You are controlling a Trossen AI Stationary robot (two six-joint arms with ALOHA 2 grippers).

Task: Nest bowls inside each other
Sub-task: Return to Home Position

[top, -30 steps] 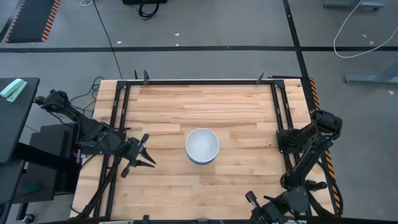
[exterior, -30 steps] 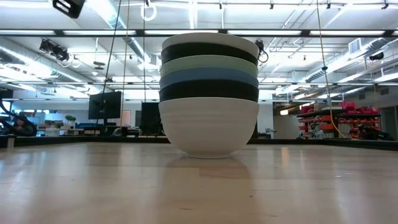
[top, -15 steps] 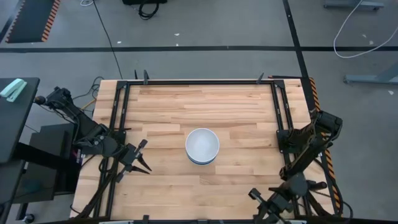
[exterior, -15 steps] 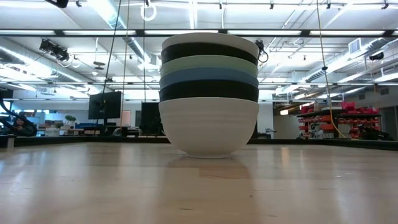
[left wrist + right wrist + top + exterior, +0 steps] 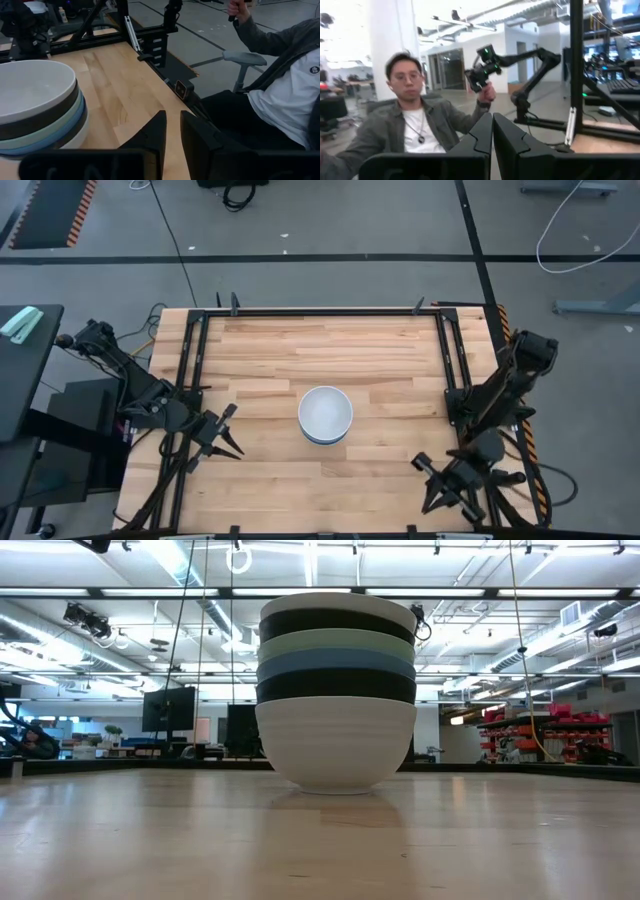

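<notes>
The bowls stand as one nested stack (image 5: 325, 414) at the middle of the wooden table. In the low view the stack (image 5: 337, 690) reads from the bottom: white, black, blue, mint green, black, then a white rim on top. The lowest white bowl's base rests on the table. My left gripper (image 5: 234, 433) hovers left of the stack, apart from it, and its fingers (image 5: 172, 120) show a narrow gap, with the stack (image 5: 35, 100) off to one side. My right gripper (image 5: 428, 482) is near the table's near right corner, shut (image 5: 493, 125), facing away from the bowls.
Black metal frame rails (image 5: 320, 311) run along the table's edges, and both arms' bases sit on the side rails. A person sits off the table's near side, holding a small controller arm (image 5: 485, 70). Bare wood lies all around the stack.
My left gripper has drawn back a little from the stack toward the table's left edge, then held still. My right gripper has moved from the near edge a short way toward the far edge, its arm folding in. The stack has not moved.
</notes>
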